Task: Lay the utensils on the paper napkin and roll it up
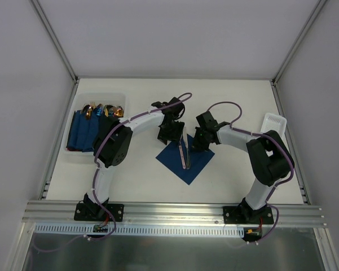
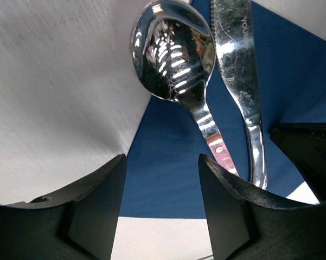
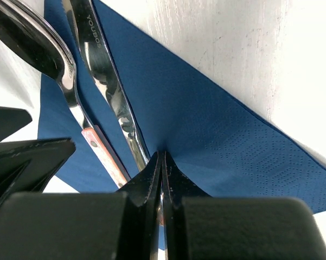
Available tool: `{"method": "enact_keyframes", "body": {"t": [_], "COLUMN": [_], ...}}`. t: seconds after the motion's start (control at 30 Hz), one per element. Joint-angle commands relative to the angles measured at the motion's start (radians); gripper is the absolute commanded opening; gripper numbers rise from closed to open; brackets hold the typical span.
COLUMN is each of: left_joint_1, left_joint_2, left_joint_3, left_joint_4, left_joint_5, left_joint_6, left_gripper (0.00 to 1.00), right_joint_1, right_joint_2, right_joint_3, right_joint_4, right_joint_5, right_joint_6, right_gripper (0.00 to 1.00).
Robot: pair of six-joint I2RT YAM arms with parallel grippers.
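The navy paper napkin (image 1: pixel 186 165) lies flat as a diamond at mid-table. A silver spoon (image 2: pixel 173 51) and a knife (image 2: pixel 241 81) lie side by side on it, seen in the top view as a thin strip (image 1: pixel 184 151). My left gripper (image 1: pixel 172 132) hovers over the napkin's far corner; in its wrist view it (image 2: pixel 163 208) is open and empty, with the napkin (image 2: pixel 168 173) between the jaws. My right gripper (image 1: pixel 200 141) is shut; its tips (image 3: pixel 161 158) touch the napkin (image 3: pixel 222 124) right beside the knife handle (image 3: pixel 127 124). The spoon (image 3: pixel 49 59) lies left of that.
A clear bin (image 1: pixel 115 97) at the left holds dark blue bundles (image 1: pixel 84 131) with copper-gold tips. A white tray (image 1: pixel 273 121) stands at the right edge. The frame rails run along both sides and the near edge.
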Motion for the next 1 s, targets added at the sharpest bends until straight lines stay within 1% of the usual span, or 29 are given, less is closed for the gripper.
{"method": "enact_keyframes", "body": {"t": [0.0, 0.33, 0.63, 0.87, 0.93, 0.97], "left_joint_1": [-0.008, -0.008, -0.008, -0.007, -0.007, -0.007], "left_joint_2": [0.014, 0.048, 0.06, 0.05, 0.033, -0.002], "left_joint_3": [0.038, 0.048, 0.064, 0.067, 0.058, 0.052], "left_joint_4": [-0.009, -0.014, -0.017, -0.017, -0.02, -0.02], "left_joint_5": [-0.016, -0.03, -0.016, -0.013, -0.015, -0.019], "left_joint_6": [-0.024, -0.023, -0.017, -0.006, 0.003, 0.008], "left_gripper": [0.56, 0.59, 0.67, 0.7, 0.7, 0.7], "right_joint_1": [-0.004, -0.006, -0.004, -0.006, -0.006, -0.004], "right_joint_2": [0.013, 0.019, 0.029, 0.03, 0.023, 0.015], "right_joint_3": [0.029, 0.017, 0.006, 0.012, 0.012, 0.01], "right_joint_4": [0.013, 0.012, 0.015, 0.015, 0.013, 0.012], "right_joint_5": [-0.006, -0.017, -0.021, -0.027, -0.03, -0.029], "right_joint_6": [0.015, 0.012, 0.006, 0.006, 0.004, 0.004], "right_gripper": [0.02, 0.02, 0.02, 0.02, 0.02, 0.02]}}
